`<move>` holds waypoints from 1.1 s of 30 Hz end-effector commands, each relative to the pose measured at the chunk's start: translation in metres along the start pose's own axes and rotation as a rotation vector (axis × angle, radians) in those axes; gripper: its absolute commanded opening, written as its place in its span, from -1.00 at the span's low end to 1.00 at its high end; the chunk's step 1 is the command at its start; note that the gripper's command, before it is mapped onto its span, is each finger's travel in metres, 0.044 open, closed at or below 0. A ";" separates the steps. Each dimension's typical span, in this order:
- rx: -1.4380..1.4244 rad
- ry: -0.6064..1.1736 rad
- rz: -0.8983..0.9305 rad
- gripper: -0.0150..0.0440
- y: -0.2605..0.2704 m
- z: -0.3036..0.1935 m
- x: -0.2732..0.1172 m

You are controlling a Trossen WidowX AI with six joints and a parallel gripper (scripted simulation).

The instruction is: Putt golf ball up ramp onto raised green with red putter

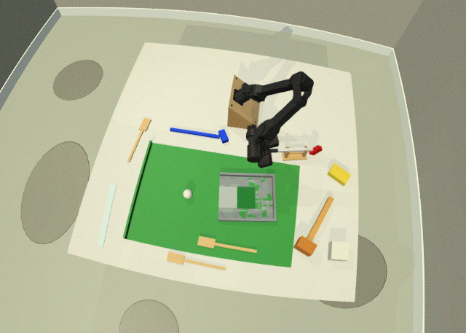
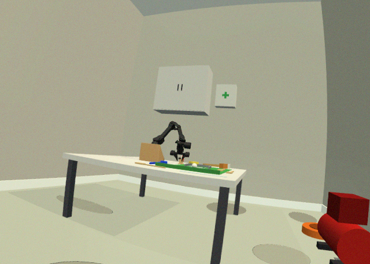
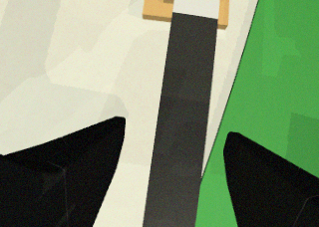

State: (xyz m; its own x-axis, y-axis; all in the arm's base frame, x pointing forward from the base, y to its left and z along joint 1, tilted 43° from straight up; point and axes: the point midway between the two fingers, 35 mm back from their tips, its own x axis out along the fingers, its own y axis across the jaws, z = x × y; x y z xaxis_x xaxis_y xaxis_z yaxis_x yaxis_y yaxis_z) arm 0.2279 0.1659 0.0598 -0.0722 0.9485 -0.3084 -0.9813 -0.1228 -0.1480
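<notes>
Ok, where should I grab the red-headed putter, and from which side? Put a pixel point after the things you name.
Grip the dark, flat-sided handle section [image 3: 181, 122] from above, one finger on each long side. It runs straight between the claw's [image 3: 174, 127] open fingers, and the wooden cradle [image 1: 294, 156] [image 3: 157, 13] supports the pale shaft [image 1: 297, 149] [image 3: 196, 0] farther along.
</notes>
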 end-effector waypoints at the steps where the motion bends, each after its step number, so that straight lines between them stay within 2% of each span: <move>1: -0.002 0.000 0.000 -0.16 0.000 0.000 0.000; 3: -0.002 0.000 0.000 -0.33 0.000 0.000 0.000; 10: -0.002 0.000 0.000 -0.49 0.000 0.000 0.000; 33: 0.003 0.029 -0.001 -0.49 -0.002 0.024 -0.058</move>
State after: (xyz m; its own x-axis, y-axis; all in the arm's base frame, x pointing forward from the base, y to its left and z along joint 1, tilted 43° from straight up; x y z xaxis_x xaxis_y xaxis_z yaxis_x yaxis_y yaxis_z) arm 0.2288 0.1263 0.0896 -0.0704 0.9381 -0.3393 -0.9828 -0.1234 -0.1375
